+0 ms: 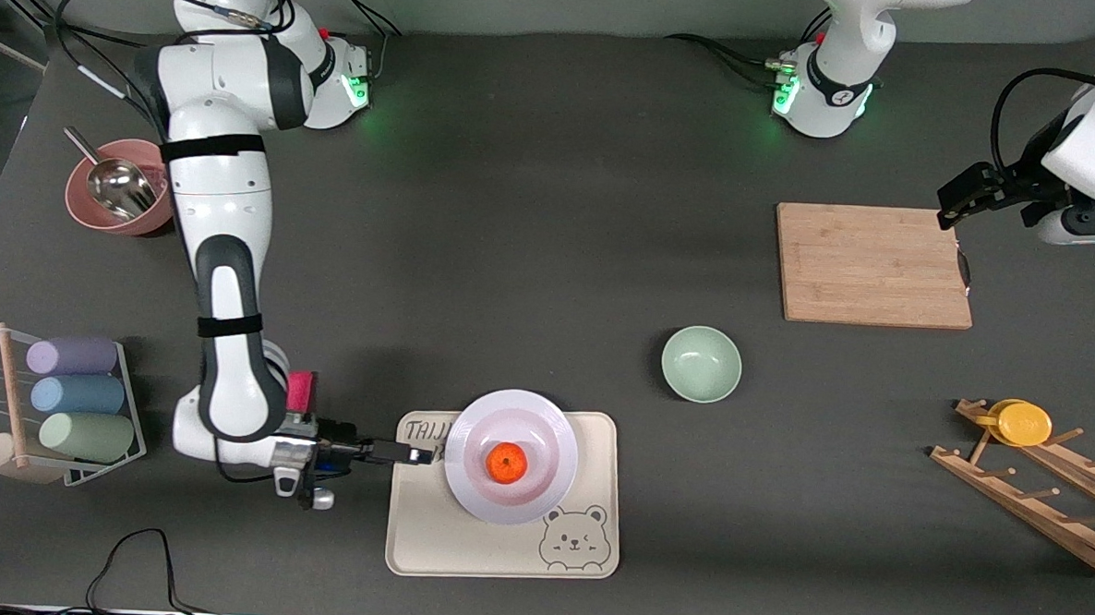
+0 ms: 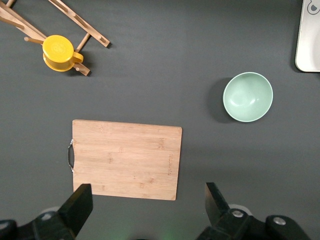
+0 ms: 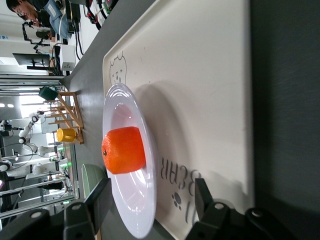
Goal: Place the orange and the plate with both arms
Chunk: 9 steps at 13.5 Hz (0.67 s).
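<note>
From the front we see the orange (image 1: 506, 463) resting in the centre of the plate (image 1: 510, 457), which sits on the cream bear tray (image 1: 504, 493) on the desk (image 1: 533, 214). The right gripper (image 1: 416, 453) lies low at the tray's edge toward the right arm's end, just beside the plate rim. The left gripper (image 1: 954, 207) hangs over the corner of the wooden cutting board (image 1: 873, 265).

In the left wrist view we find the left gripper's (image 2: 145, 200) jaws spread wide and empty above the cutting board (image 2: 126, 159), the mint-green bowl (image 2: 247, 96) nearby.

In the right wrist view the right gripper's (image 3: 152, 197) jaws stand open around the plate (image 3: 131, 165) rim, not touching it; the orange (image 3: 124, 150) sits in it.
</note>
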Available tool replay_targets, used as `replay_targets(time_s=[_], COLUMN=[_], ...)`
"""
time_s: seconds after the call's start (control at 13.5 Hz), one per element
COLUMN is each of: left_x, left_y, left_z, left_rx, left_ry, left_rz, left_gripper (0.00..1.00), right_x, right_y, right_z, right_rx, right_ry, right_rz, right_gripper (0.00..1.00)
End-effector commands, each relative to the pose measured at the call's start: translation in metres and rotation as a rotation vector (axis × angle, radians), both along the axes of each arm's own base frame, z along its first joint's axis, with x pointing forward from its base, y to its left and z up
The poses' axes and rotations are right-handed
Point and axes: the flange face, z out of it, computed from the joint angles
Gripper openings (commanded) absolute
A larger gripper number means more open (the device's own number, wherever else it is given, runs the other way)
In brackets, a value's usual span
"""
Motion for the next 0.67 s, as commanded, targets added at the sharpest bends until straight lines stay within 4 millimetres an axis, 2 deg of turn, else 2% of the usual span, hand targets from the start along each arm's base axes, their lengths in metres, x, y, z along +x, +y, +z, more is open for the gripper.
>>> replay_targets(time_s=[0.0, 0.15, 0.3, 0.44, 0.59], left_x=[0.0, 0.0, -0.001, -0.001, -0.001], left_y=[0.001, 0.0, 0.0, 0.0, 0.0], left_z=[0.005, 0.005, 0.004, 0.005, 0.005], left_rx=[-0.01, -0.01, -0.011, -0.012, -0.012], left_ry=[0.004, 0.004, 0.005, 0.004, 0.004], left_rz=[0.008, 0.008, 0.009, 0.009, 0.008], left_gripper=[1.0, 1.0, 1.0, 1.0, 1.0], right_x=[0.0, -0.007, -0.023, -0.039, -0.062], right_y=[-0.039, -0.066, -0.093, -0.126, -0.159], right_z=[0.038, 0.07, 0.117, 0.178, 0.228], right_rx=[-0.031, -0.1, -0.183, -0.323, -0.429], right_ry=[0.018, 0.013, -0.002, -0.044, -0.069], right_rz=[0.03, 0.064, 0.091, 0.147, 0.17], right_gripper=[0.82, 1.0, 1.0, 1.0, 1.0])
